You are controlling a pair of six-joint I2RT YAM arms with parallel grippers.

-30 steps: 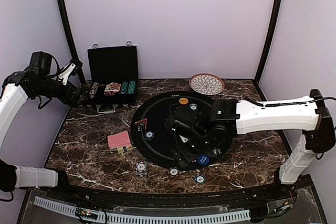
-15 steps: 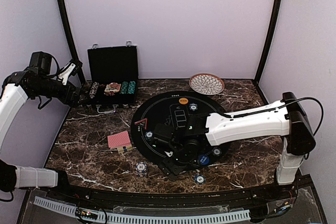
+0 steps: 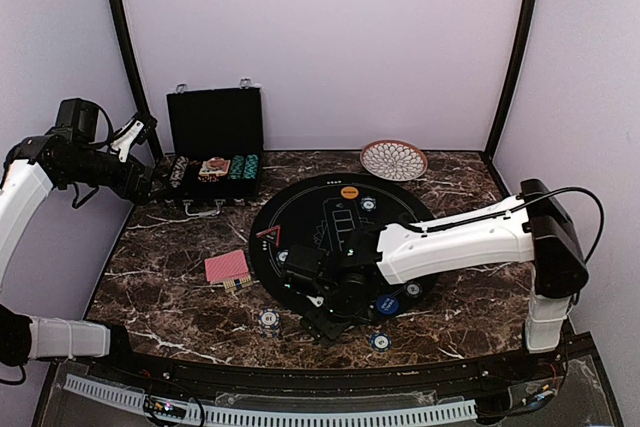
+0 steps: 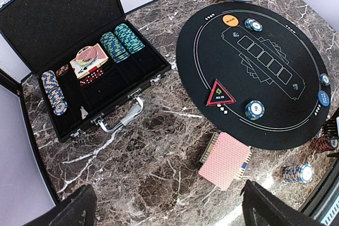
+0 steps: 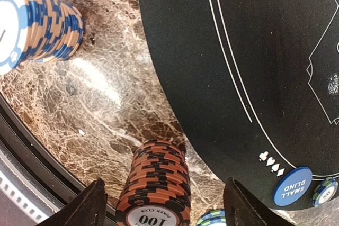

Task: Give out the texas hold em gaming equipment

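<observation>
Right gripper (image 5: 164, 207) has swung off the black mat (image 5: 238, 51) toward the table (image 5: 106, 88) edge, fingers spread astride (not touching) the orange chip stack (image 5: 156, 183); a grasp looks likely next.

The case (image 3: 215, 137) stands at the back left of the table (image 3: 170, 267), chips (image 3: 244, 165) inside. The plate (image 3: 394, 159) lies behind the mat (image 3: 300, 212); cards (image 3: 227, 267) lie left of it, chip stacks (image 3: 268, 321) in front.
</observation>
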